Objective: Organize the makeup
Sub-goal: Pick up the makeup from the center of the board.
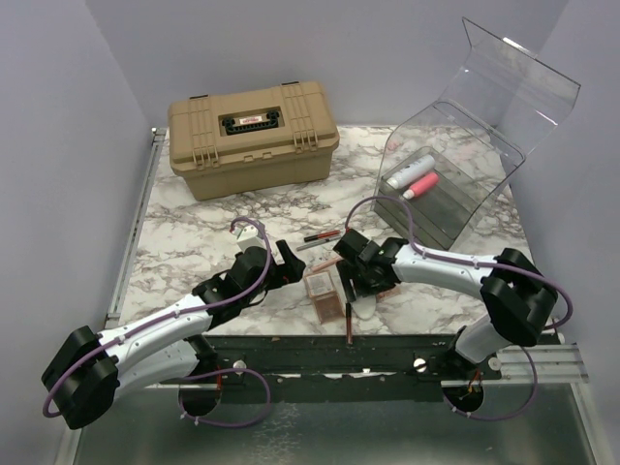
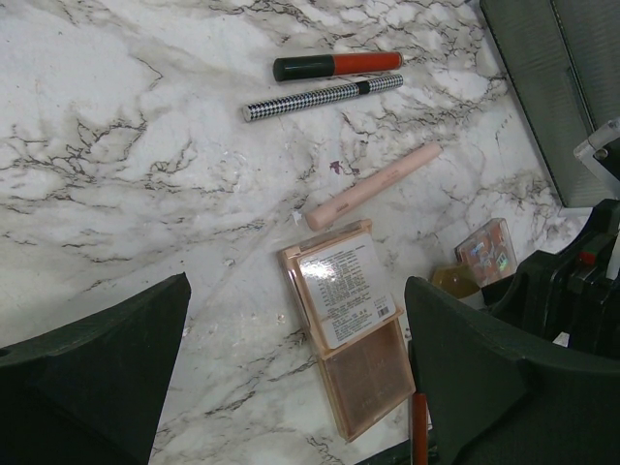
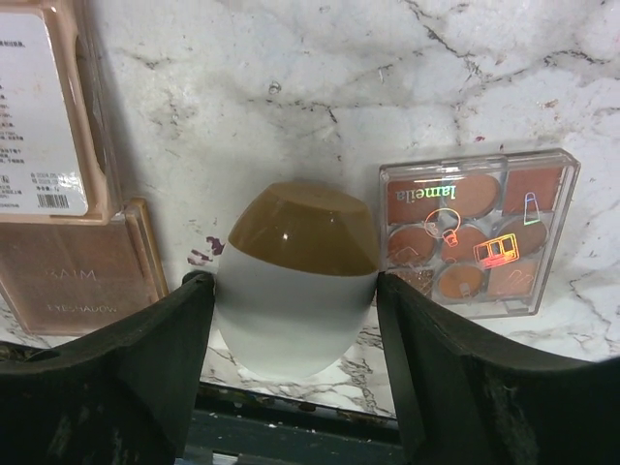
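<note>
At the counter's (image 1: 184, 232) near edge the right end effector (image 3: 295, 300) straddles the single white oval piece (image 3: 300, 232), one clear palette (image 3: 475, 232) just beside it. The left end effector (image 2: 297, 281) hangs open over a peach palette (image 2: 344, 291); three slim sticks (image 2: 323, 98) lie mid-counter, two tubes (image 1: 407, 172) in the far-right bin (image 1: 504, 87), open marble leftward.

You are seeing the white oval piece (image 3: 295, 252) with its brown cap standing between the right hand's open fingers, a clear brown-pan palette (image 3: 475, 232) lying just beside it, and a red tube (image 2: 337, 66), checked pencil (image 2: 323, 98) and pink stick (image 2: 373, 186) lying near stacked peach palettes (image 2: 349, 329).
</note>
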### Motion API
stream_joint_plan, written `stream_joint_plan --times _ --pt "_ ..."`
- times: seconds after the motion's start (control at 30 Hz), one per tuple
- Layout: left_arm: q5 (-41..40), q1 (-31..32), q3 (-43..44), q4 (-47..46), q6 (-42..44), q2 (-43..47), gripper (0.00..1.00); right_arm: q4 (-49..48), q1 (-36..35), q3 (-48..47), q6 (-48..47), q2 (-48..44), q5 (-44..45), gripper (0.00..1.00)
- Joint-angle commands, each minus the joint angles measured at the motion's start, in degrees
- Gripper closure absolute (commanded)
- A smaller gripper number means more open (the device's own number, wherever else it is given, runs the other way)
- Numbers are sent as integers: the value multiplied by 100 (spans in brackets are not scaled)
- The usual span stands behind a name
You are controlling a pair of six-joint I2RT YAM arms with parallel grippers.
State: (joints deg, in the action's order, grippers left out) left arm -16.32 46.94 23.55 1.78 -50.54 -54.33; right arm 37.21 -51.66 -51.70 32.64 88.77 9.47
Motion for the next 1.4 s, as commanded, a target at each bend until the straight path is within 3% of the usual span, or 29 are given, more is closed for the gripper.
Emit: stream_joint_plan --times 0.0,0.57,0.83,1.17,1.37 --pt "-68 -18 -33 -62 -24 68 6 -152 -62 -73 191 320 237 28" --pt "-73 -27 -35 -55 -43 60 6 75 -217 -219 237 367 238 28" --pt "-65 -34 -52 -58 -61 79 6 41 -239 -132 358 295 167 33" --pt "-54 -30 -44 -62 -61 83 6 24 -248 -226 480 590 390 28" --pt "-47 -36 -34 -56 -43 79 6 -10 -257 -293 524 286 585 38"
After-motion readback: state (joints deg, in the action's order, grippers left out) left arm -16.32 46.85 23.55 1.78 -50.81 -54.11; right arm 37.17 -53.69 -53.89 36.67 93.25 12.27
